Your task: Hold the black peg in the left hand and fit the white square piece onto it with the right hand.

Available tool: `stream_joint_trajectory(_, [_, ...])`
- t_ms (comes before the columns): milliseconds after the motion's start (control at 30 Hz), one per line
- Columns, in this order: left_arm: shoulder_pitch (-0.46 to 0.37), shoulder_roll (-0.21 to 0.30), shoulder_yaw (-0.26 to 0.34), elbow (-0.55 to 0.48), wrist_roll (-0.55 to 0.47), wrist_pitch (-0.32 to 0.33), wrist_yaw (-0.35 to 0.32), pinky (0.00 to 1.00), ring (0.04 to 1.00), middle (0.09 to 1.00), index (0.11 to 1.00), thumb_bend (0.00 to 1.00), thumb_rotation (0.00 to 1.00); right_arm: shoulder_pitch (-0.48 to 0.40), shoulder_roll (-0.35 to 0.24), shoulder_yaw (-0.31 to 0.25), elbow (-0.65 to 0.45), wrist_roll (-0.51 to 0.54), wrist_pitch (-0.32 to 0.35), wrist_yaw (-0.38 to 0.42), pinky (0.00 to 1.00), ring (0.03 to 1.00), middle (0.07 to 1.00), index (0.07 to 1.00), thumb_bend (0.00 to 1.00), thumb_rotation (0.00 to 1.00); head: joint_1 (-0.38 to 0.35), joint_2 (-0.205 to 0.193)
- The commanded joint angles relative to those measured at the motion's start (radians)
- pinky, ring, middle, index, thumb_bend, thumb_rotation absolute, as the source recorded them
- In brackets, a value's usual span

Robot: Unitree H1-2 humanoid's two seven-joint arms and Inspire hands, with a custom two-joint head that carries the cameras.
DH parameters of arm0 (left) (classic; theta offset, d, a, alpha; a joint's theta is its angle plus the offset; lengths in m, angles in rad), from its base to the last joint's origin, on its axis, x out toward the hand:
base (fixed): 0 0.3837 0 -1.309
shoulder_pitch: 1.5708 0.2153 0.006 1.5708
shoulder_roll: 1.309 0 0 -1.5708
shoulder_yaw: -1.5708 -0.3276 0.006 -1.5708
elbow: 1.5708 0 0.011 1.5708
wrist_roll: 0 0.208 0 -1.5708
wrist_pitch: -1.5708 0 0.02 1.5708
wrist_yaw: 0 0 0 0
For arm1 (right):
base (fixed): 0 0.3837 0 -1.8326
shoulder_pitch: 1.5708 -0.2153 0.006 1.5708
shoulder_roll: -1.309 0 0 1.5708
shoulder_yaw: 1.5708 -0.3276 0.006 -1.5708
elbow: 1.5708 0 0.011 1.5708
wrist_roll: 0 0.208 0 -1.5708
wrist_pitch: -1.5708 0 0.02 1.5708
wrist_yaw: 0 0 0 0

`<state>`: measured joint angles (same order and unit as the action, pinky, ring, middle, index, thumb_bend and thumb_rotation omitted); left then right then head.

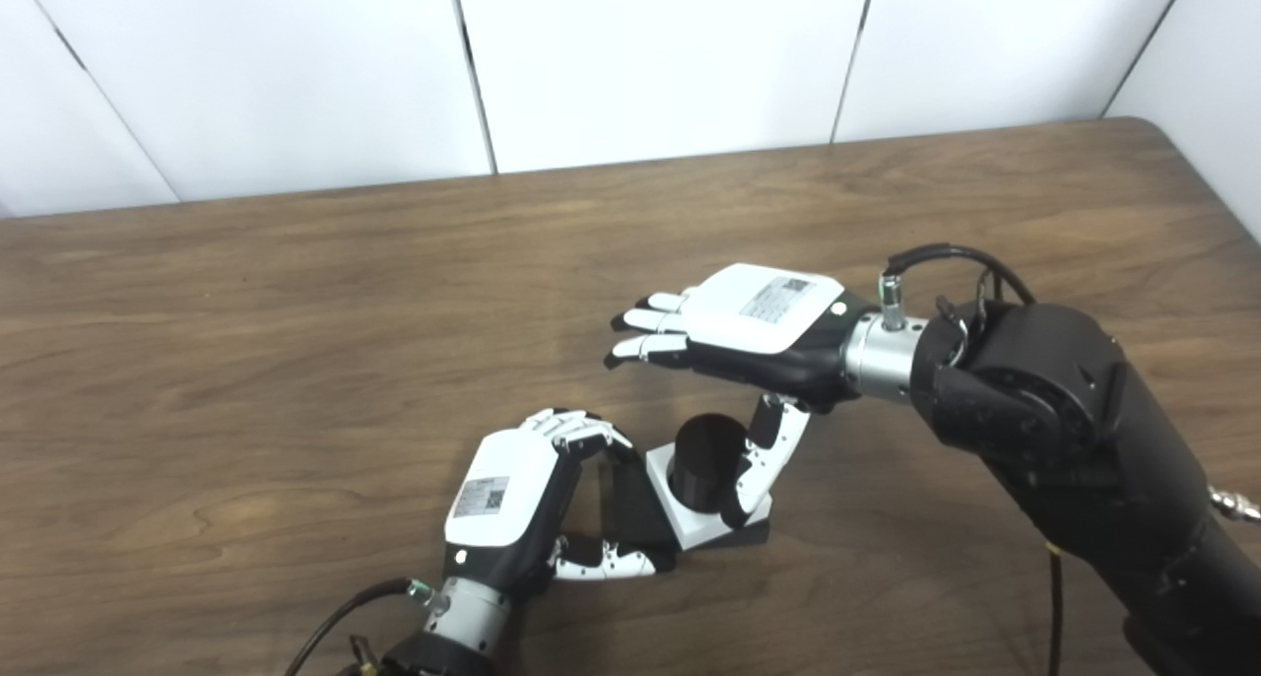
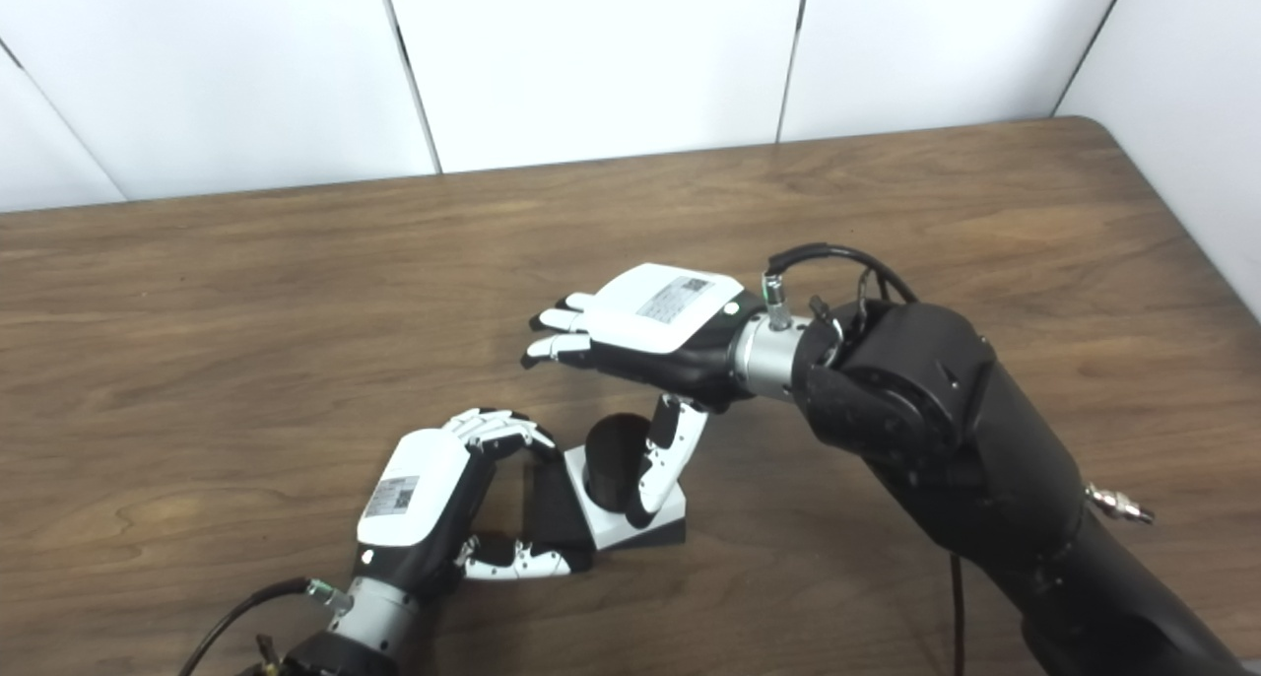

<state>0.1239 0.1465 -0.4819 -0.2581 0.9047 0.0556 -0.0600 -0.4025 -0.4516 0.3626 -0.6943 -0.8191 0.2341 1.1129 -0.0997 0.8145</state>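
Brown wood-grain counter (image 1: 246, 361) against white wall panels (image 1: 650, 55); left hand (image 1: 512, 499), labelled with unreadable print, clamped on black base of peg (image 1: 704, 459) ringed by white square piece (image 1: 690, 528); right hand (image 1: 749, 326) above, fingers apart, thumb touching peg.
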Motion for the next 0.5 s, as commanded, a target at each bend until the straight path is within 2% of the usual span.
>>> stream_joint_trajectory(0, [0.009, 0.009, -0.014, -0.007, 0.015, 0.024, -0.07, 0.84, 0.785, 0.728, 0.57, 0.72, 0.11, -0.027, 0.006, -0.027, -0.037, -0.007, 0.015, -0.015, 0.94, 1.0, 1.0, 0.919, 1.0, 0.46, -0.001, 0.001])
stream_joint_trajectory(67, [0.008, 0.014, -0.017, -0.013, 0.036, 0.039, -0.085, 0.83, 0.781, 0.739, 0.695, 0.93, 0.21, -0.021, 0.01, -0.033, -0.035, -0.008, 0.015, -0.022, 0.94, 1.0, 1.0, 0.911, 1.0, 0.46, -0.002, 0.0])
stream_joint_trajectory(100, [0.008, 0.013, -0.016, -0.017, 0.049, 0.05, -0.094, 0.83, 0.782, 0.749, 0.735, 0.96, 0.25, -0.018, 0.012, -0.035, -0.034, -0.008, 0.014, -0.025, 0.94, 1.0, 1.0, 0.909, 1.0, 0.46, -0.003, 0.0])
stream_joint_trajectory(200, [0.011, 0.007, -0.009, -0.024, 0.075, 0.072, -0.112, 0.81, 0.791, 0.801, 0.854, 1.0, 0.36, -0.011, 0.017, -0.042, -0.03, -0.007, 0.006, -0.035, 0.94, 1.0, 1.0, 0.903, 1.0, 0.46, -0.005, 0.0])
stream_joint_trajectory(300, [0.018, 0.001, 0.004, -0.026, 0.051, 0.073, -0.124, 0.76, 0.801, 0.843, 0.941, 1.0, 0.42, -0.004, 0.02, -0.048, -0.026, -0.006, 0.0, -0.043, 0.94, 1.0, 1.0, 0.903, 1.0, 0.47, -0.008, -0.001])
stream_joint_trajectory(367, [0.026, -0.006, 0.017, -0.025, 0.01, 0.072, -0.129, 0.74, 0.828, 0.891, 0.983, 1.0, 0.43, 0.0, 0.02, -0.05, -0.022, -0.008, 0.0, -0.047, 0.94, 1.0, 1.0, 0.912, 1.0, 0.48, -0.007, -0.002])
stream_joint_trajectory(467, [0.032, -0.008, 0.024, -0.026, -0.027, 0.063, -0.129, 0.73, 0.864, 0.939, 0.999, 1.0, 0.44, 0.005, 0.019, -0.056, -0.013, -0.004, -0.006, -0.059, 0.93, 1.0, 1.0, 0.926, 1.0, 0.47, -0.005, -0.001])
